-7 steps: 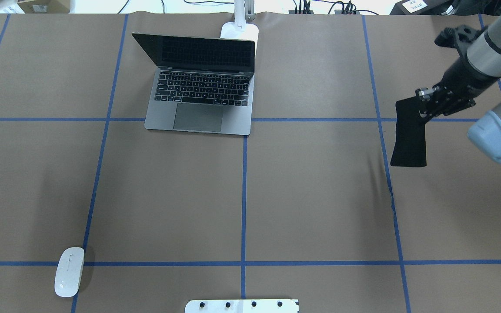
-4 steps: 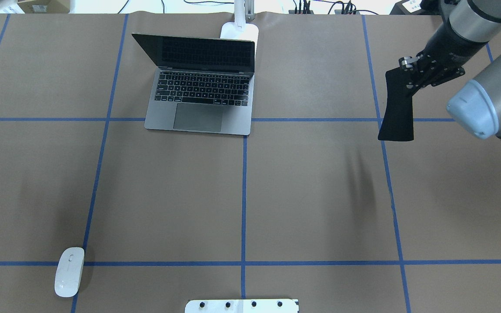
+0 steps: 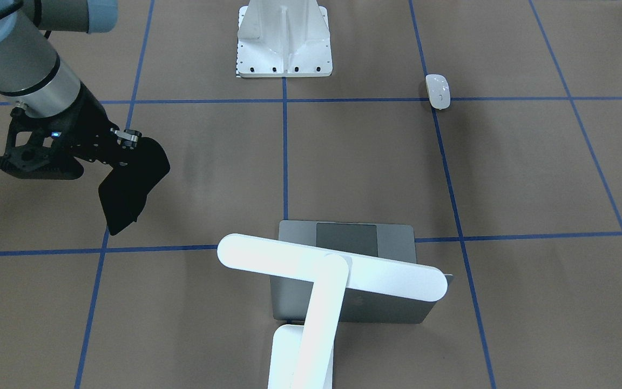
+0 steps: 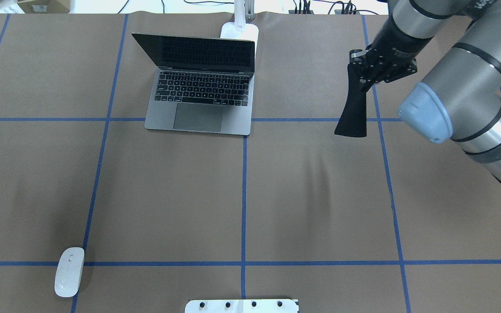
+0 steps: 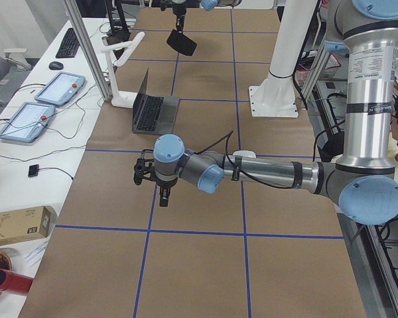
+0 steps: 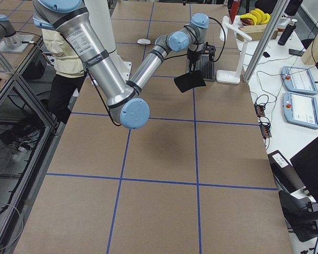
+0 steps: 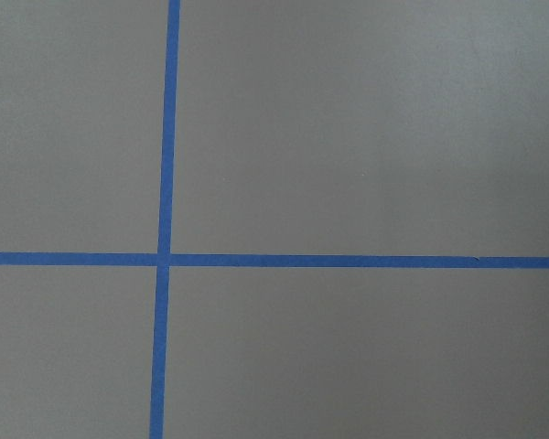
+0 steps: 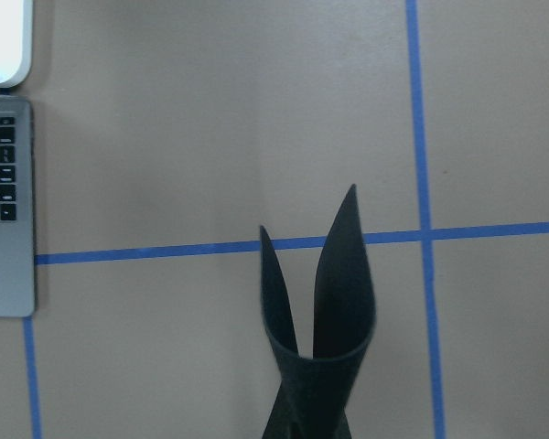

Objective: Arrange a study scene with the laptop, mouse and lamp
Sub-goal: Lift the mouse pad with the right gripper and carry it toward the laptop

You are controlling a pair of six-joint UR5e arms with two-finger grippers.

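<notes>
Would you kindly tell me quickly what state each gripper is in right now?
Left gripper: empty; open or closed cannot be told.
Right gripper: closed, holding the black pad.

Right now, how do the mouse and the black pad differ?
The mouse is white and oval; the black pad is dark and thin. The mouse lies flat on the table on the robot's left; the black pad hangs curled in the air, pinched by the right gripper. Shared: neither touches the laptop.

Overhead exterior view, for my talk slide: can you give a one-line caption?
Right gripper holds a flat black pad aloft, right of the open space-grey metal laptop; the glossy white mouse lies far off.
</notes>
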